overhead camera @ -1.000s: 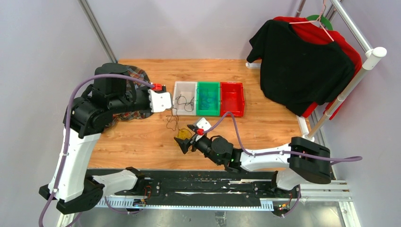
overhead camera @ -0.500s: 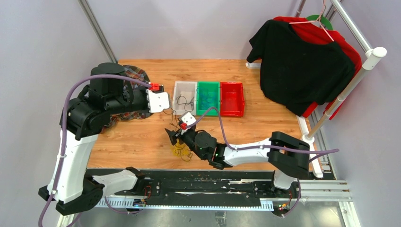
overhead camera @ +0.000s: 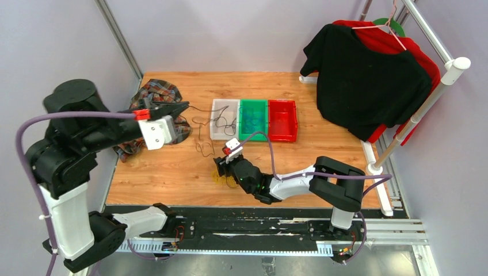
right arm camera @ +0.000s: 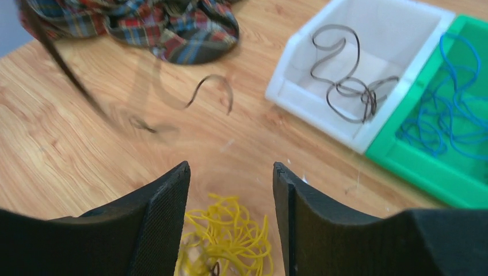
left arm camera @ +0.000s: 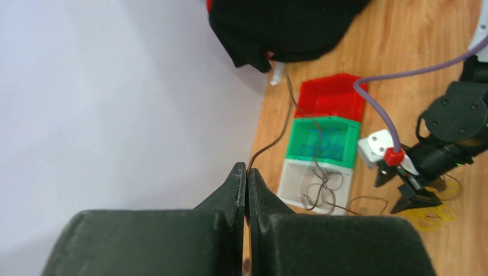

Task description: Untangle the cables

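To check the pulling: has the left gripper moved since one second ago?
Yes. The left gripper, shut on a dark cable, has moved left, away from the white bin.

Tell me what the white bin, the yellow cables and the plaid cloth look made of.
White bin: likely moulded plastic, smooth with a slight sheen and a rounded rim.
Yellow cables: probably thin plastic- or rubber-coated wire, uniform in colour and holding springy loops.
Plaid cloth: woven fabric, matte, crumpled in soft folds, with a check pattern.
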